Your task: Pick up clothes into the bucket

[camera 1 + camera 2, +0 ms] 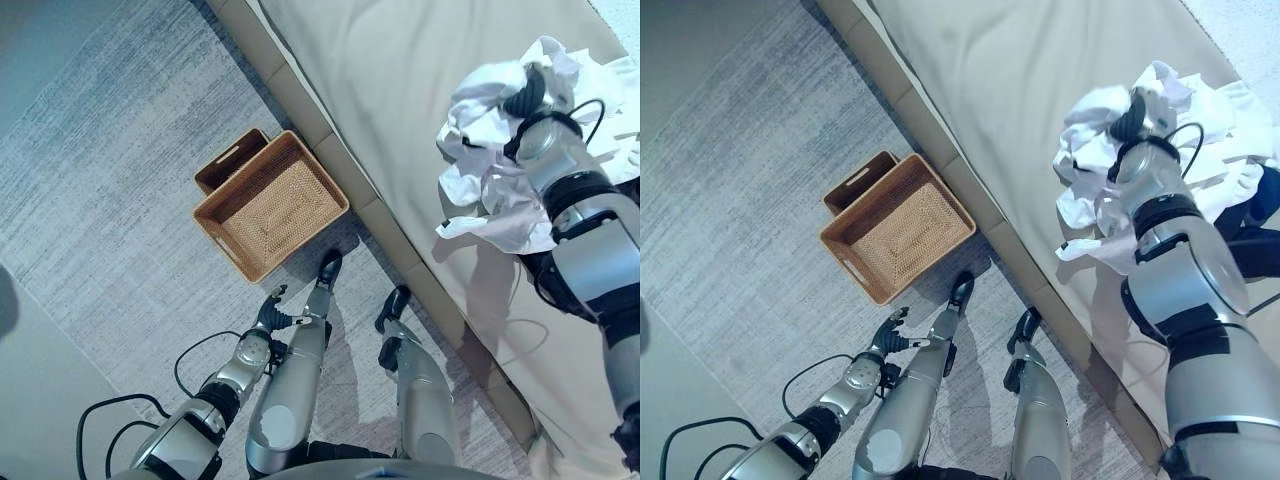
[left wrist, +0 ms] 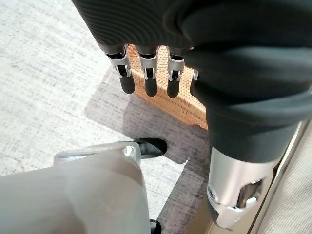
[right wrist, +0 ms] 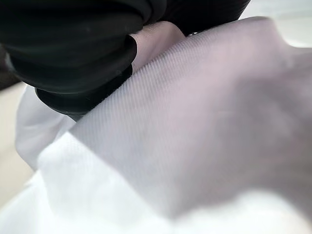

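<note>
A bunched white garment (image 1: 478,115) hangs around my right hand (image 1: 527,95) above the beige bed (image 1: 400,90), casting a shadow on the sheet below. The cloth wraps the hand, and in the right wrist view white fabric (image 3: 195,126) lies right against the dark cover. A brown woven basket (image 1: 270,205) stands empty on the grey rug beside the bed's edge. My left hand (image 1: 275,310) hovers high over the rug, just short of the basket's near corner, with straight fingers (image 2: 148,78) holding nothing; the basket's wall (image 2: 183,100) shows just past them.
A second, smaller brown tray (image 1: 230,160) sits tucked behind the basket. More white clothes (image 1: 610,95) and a dark blue piece (image 1: 1265,195) lie on the bed at the far right. The bed's padded side rail (image 1: 330,150) runs diagonally past the basket.
</note>
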